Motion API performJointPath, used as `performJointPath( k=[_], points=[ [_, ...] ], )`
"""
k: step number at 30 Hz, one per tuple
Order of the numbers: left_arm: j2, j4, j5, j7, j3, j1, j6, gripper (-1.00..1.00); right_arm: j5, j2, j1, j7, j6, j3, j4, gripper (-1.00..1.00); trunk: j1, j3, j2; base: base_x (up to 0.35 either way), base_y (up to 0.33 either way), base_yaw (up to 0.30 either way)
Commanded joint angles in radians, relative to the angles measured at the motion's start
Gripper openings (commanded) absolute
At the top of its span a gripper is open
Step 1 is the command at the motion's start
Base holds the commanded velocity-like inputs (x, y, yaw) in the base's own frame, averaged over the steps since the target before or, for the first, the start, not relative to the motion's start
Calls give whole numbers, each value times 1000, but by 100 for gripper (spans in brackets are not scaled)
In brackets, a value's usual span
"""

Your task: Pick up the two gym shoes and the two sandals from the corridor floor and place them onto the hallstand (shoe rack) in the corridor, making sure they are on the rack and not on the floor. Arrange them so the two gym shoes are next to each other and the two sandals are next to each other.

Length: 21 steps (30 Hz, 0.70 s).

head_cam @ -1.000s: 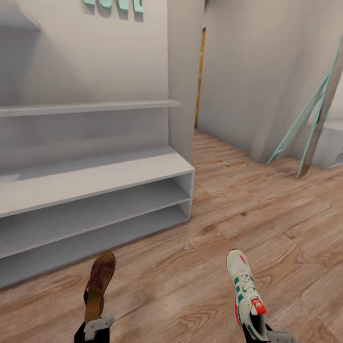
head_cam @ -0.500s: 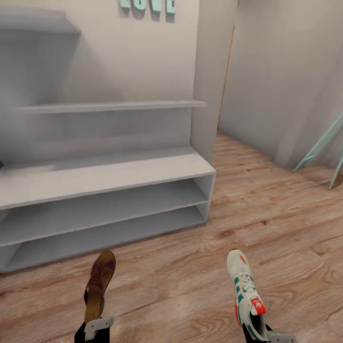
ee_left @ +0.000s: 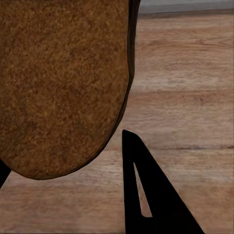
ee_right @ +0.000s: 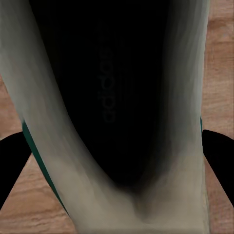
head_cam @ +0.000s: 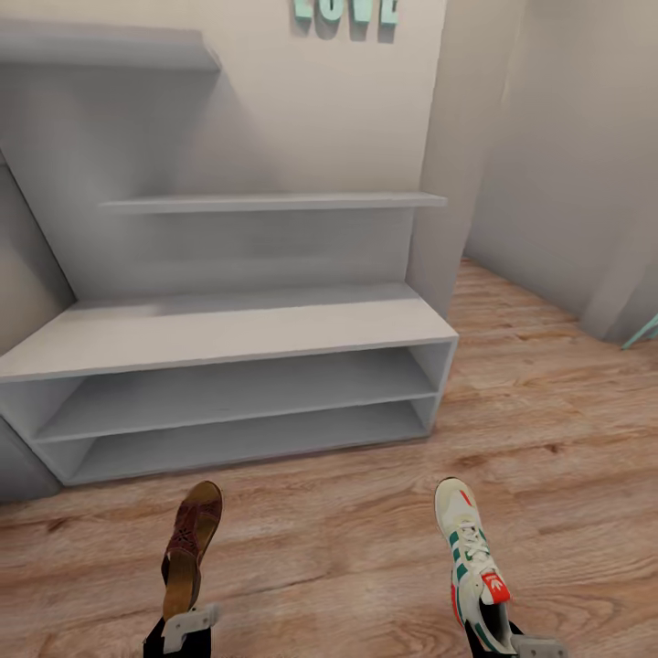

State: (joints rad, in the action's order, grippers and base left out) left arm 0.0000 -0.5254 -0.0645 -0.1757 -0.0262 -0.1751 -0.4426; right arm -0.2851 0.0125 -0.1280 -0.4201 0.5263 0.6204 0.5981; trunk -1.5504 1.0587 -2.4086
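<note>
In the head view my left gripper (head_cam: 180, 627) is shut on the heel end of a dark brown sandal (head_cam: 190, 546), which points away from me above the corridor floor (head_cam: 347, 539). My right gripper (head_cam: 496, 634) is shut on the heel of a cream gym shoe (head_cam: 469, 550) with green stripes and a red patch. The pale grey hallstand (head_cam: 228, 334) stands ahead, left of centre, and nothing lies on its two open shelves or its top. Up close, the left wrist view has the sandal's tan sole (ee_left: 63, 83) beside a black finger (ee_left: 146, 195). The gym shoe's dark inside (ee_right: 117, 97) sits between black fingers (ee_right: 219, 161).
Mint letters (head_cam: 345, 11) hang on the wall above the hallstand's upper shelves (head_cam: 274, 202). A wall corner (head_cam: 448, 183) juts out right of the stand. Wood floor runs past it toward the right, where a mint bar (head_cam: 644, 331) touches the picture's edge.
The head camera has turned left, so the hallstand has slid rightward in the picture and its left end shows. Both held shoes stay where they were relative to me.
</note>
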Motion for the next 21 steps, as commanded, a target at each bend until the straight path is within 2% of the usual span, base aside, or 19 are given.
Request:
performJointPath(
  k=[1, 21],
  points=[
    [0, 1, -6, -2, -3, -1, -4, -100, -5, 1, -1, -8, 3, 8, 1, -100, 0, 1, 0, 0, 0, 278],
    [1, 1, -6, -2, -3, -1, -4, -100, -5, 0, -1, -6, 3, 9, 0, -100, 0, 1, 0, 0, 0, 277]
  ],
)
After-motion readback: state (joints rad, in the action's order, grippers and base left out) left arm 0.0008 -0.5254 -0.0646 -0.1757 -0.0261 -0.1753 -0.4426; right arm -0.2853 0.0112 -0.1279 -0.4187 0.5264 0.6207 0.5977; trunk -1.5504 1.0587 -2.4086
